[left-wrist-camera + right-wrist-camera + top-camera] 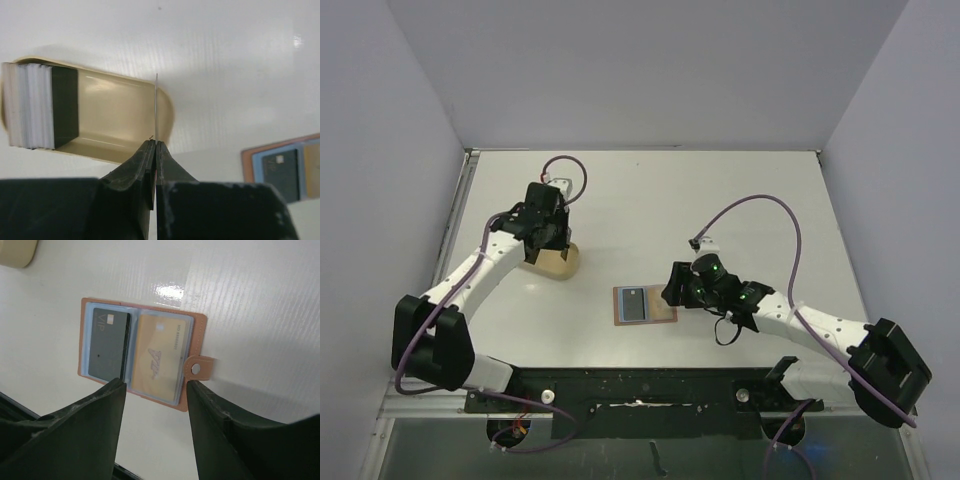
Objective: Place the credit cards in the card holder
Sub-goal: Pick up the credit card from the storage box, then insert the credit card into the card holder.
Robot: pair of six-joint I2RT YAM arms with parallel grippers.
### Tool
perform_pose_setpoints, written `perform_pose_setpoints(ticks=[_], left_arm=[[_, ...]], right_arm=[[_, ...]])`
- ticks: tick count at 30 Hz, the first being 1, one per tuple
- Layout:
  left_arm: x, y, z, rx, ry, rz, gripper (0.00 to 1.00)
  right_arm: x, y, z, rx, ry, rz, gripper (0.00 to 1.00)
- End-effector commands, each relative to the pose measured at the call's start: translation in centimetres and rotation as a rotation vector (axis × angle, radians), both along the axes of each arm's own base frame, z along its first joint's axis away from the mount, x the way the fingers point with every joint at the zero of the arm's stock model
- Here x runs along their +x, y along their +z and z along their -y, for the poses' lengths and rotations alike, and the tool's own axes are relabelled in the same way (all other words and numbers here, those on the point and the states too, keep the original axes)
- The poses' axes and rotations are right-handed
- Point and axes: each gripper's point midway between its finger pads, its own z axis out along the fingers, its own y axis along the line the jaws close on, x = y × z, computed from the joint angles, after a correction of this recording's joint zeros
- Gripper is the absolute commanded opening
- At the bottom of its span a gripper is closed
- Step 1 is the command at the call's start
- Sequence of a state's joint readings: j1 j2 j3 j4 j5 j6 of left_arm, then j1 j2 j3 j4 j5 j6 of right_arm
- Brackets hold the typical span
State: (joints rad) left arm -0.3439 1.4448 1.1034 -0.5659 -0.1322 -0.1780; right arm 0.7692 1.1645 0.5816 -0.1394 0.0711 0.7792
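Pinches one thin card (156, 105) edge-on in the closed left claw (156, 145), above a tan case (117, 112) holding a stack of cards (37, 107). Hovers the half-open, empty right claw (156, 384) over the card holder (198, 337), spread flat with a dark card (107, 342) and a gold card (157, 357) in its pockets.

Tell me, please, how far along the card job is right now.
Done: the open card holder already has a dark card and a gold card in its pockets. In hand: the left gripper is shut on one card, edge-on over the tan case. Left: that card must go into the holder, and a stack of cards sits in the case. The right gripper is open at the holder, empty.
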Motion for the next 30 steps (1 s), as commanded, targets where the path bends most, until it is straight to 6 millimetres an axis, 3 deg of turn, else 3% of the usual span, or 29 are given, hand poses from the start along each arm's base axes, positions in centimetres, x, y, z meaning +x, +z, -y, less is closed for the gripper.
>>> perform_pose_setpoints(ticks=[1, 8, 17, 21, 30], left_arm=[[-0.4, 2.9, 5.0, -0.336, -0.048, 0.052, 0.00], [-3.0, 3.6, 10.2, -0.709, -0.122, -0.001, 0.00], [-5.8, 3.2, 13.5, -0.926, -0.123, -0.078, 0.00], [-7.3, 2.4, 15.5, -0.971, -0.125, -0.116, 0.00], [-10.8, -2.0, 18.8, -0.949, -0.150, -0.256, 0.00]], right_arm=[[1.4, 1.0, -0.6, -0.008, 0.024, 0.026, 0.52], [2.0, -0.4, -0.8, -0.066, 0.046, -0.011, 0.49], [3.3, -1.6, -0.2, -0.172, 0.046, -0.026, 0.51], [3.5, -2.2, -0.2, -0.194, 0.051, -0.044, 0.50], [2.6, -4.0, 0.8, -0.238, 0.034, -0.080, 0.43]])
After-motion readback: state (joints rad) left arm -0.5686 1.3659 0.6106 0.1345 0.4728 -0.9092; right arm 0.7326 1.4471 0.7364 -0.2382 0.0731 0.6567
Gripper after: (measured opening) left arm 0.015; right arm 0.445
